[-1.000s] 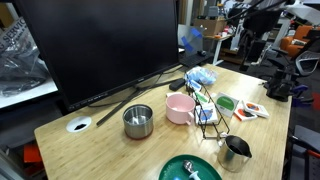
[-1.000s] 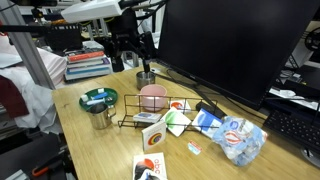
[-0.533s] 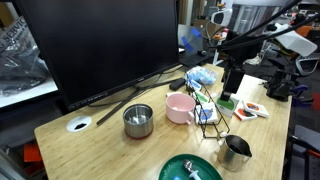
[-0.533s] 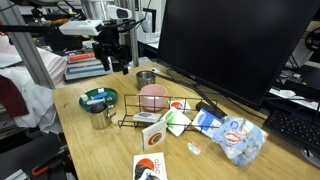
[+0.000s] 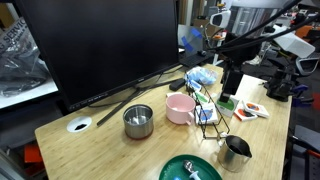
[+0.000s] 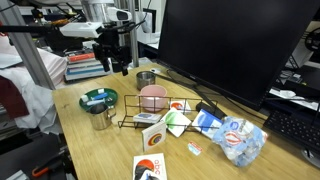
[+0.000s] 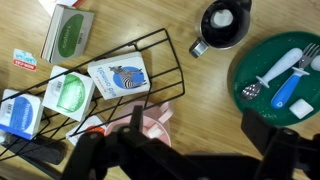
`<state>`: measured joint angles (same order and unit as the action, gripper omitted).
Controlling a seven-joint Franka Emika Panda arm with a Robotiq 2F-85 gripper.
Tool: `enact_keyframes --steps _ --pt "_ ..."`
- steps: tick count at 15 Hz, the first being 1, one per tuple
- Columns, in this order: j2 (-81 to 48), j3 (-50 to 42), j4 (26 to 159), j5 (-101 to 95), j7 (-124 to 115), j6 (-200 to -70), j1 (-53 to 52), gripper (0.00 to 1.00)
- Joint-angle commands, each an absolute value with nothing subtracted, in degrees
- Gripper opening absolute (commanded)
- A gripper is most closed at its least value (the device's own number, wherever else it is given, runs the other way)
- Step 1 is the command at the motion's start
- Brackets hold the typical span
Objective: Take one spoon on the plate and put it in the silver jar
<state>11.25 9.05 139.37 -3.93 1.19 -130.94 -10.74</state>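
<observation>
Several utensils (image 7: 291, 90) lie on the green plate (image 7: 252, 52) near an edge of the surface (image 5: 90, 140), metal jug (image 7: 222, 22) just beside; fingers (image 7: 268, 140) wide, empty: descend straddling the pale spoon (image 7: 281, 68) across its handle before closing.

You've got a pale, matt wood tabletop (image 5: 100, 145); the silver jar (image 5: 235, 151) is shiny metal (bright reflections), the steel pot (image 5: 138, 121) duller metal, the plate (image 7: 258, 62) glossy green, the spoon (image 7: 285, 68) smooth, plastic-looking.

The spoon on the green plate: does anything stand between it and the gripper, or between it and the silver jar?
Nothing visible does. The open gripper hangs high, with free air down to the spoon on the plate. The silver jar stands beside the plate, only bare table between.
</observation>
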Motion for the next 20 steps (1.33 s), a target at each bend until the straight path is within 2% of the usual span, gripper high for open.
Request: enact_keyframes --steps 1,13,20 --pt "11.26 9.37 139.30 -3.83 1.25 -130.84 -10.43 1.00" --pt "-6.57 12.99 129.84 12.89 -2.45 -132.85 -13.91 1.00" --pt "-7.60 12.99 129.98 11.99 -3.89 -133.99 -13.96 1.00"
